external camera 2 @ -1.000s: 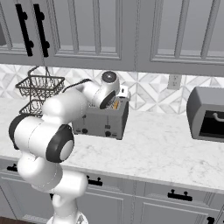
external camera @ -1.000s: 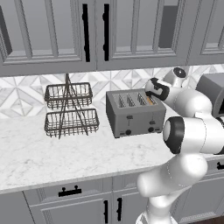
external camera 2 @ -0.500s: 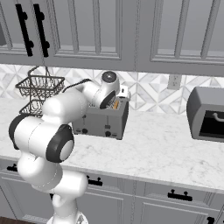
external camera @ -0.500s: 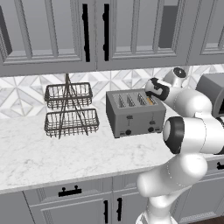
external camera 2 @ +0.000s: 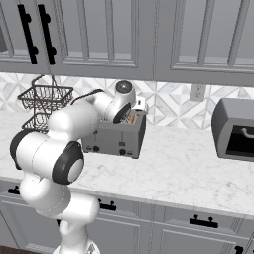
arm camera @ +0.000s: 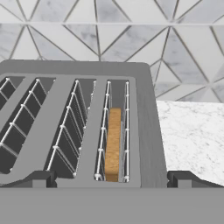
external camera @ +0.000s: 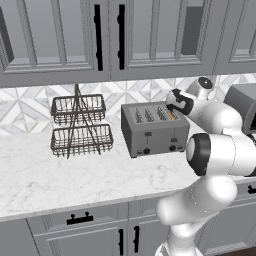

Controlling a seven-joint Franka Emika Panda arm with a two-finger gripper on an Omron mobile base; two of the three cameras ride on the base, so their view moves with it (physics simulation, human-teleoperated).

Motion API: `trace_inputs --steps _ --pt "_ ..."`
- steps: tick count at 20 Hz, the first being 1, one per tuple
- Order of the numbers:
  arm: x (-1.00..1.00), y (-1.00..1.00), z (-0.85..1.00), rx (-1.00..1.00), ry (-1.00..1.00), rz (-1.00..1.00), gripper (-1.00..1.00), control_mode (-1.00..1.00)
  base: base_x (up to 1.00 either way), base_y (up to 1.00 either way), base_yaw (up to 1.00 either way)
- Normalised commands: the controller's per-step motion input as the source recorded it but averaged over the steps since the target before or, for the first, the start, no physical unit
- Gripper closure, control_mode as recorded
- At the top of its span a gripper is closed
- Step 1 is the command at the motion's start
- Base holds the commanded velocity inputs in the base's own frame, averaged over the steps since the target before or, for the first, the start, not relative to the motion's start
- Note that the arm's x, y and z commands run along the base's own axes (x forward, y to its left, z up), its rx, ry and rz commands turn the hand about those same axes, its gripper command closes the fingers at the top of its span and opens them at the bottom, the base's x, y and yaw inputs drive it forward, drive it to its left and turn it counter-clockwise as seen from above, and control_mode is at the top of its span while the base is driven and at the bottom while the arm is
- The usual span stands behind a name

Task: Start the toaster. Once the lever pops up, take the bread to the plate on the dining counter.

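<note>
The gripper [arm camera: 112, 178] hangs over the toaster [external camera: 155, 129], its two dark finger tips [arm camera: 39, 178] spread wide apart with nothing between them, straddling the rightmost slot as the hand view shows it. The bread [arm camera: 113, 144] stands on edge down inside that slot, between the wire guides. The toaster sits on the marble worktop [external camera: 60, 175] against the tiled backsplash [arm camera: 131, 39]. A two-tier wire basket [external camera: 80, 125] stands to its left, and a darker grey rounded appliance [external camera 2: 235, 129] stands well apart on the other side.
</note>
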Motion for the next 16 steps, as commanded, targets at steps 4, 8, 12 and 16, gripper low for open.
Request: trace_inputs --steps 4,8,12,16 --pt "0.0 0.0 0.0 0.0 0.0 0.0 -1.0 -1.0 0.0 0.0 0.0" --pt "0.0 0.0 0.0 0.0 0.0 0.0 -1.0 -1.0 0.0 0.0 0.0" --pt "0.0 0.0 0.0 0.0 0.0 0.0 -1.0 -1.0 0.0 0.0 0.0" --pt "0.0 0.0 0.0 0.0 0.0 0.0 -1.0 -1.0 0.0 0.0 0.0"
